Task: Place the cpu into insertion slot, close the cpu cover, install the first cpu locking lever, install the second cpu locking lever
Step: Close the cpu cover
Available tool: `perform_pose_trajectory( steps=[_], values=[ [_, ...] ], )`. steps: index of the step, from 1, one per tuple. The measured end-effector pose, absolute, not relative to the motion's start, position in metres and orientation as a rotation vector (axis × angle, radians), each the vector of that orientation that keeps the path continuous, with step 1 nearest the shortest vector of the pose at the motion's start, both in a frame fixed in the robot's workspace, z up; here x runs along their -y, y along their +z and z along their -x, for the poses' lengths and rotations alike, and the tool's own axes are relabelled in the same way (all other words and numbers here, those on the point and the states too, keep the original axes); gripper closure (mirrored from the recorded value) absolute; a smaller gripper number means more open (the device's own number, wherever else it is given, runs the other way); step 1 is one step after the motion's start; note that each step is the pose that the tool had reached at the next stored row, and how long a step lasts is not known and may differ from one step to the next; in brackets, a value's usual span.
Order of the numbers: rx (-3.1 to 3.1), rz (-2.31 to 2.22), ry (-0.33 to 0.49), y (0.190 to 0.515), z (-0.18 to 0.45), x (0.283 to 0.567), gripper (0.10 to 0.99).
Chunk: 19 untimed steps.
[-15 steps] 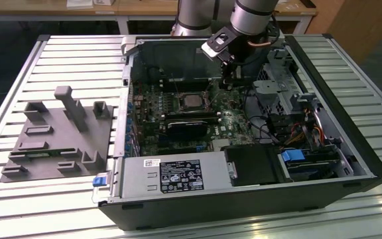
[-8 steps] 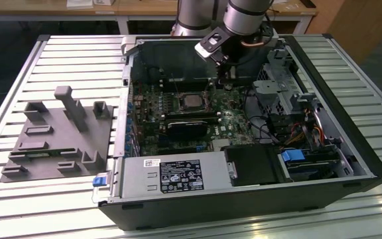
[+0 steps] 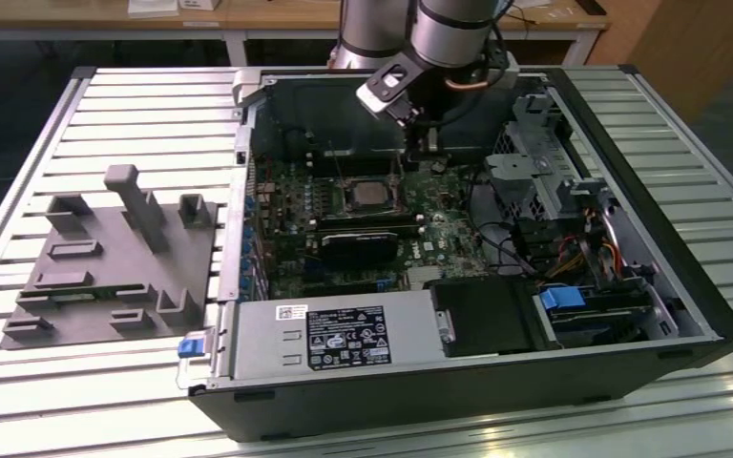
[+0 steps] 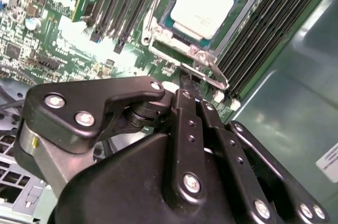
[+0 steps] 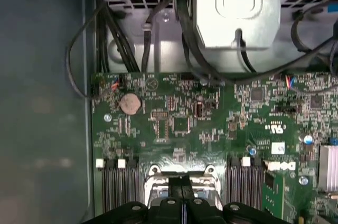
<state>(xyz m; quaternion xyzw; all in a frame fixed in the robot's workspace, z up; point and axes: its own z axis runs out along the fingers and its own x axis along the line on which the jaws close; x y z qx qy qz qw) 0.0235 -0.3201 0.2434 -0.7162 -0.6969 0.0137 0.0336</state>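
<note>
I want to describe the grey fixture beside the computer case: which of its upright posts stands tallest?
The narrow post on the grey fixture. It rises well above the shorter, wider blocks flanking it.

I saw the cpu [image 4: 203, 3] as a small flat square with a dull silver top. It lay level inside the insertion slot [image 3: 346, 197] on the green board. The cpu cover [image 4: 182, 49], a thin silvery frame, stood raised beside the chip, so the metal top was uncovered. Its near edge was just beside my gripper [image 4: 186, 87].
</note>
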Motion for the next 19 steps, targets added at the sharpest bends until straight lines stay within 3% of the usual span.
perform_pose_trajectory(
  steps=[8, 19],
  values=[
    [2.148, 2.208, 0.033, 0.243, -0.018, 0.320, 0.984],
    [2.189, 2.247, -0.058, 0.241, 0.012, 0.320, 0.984]
  ],
)
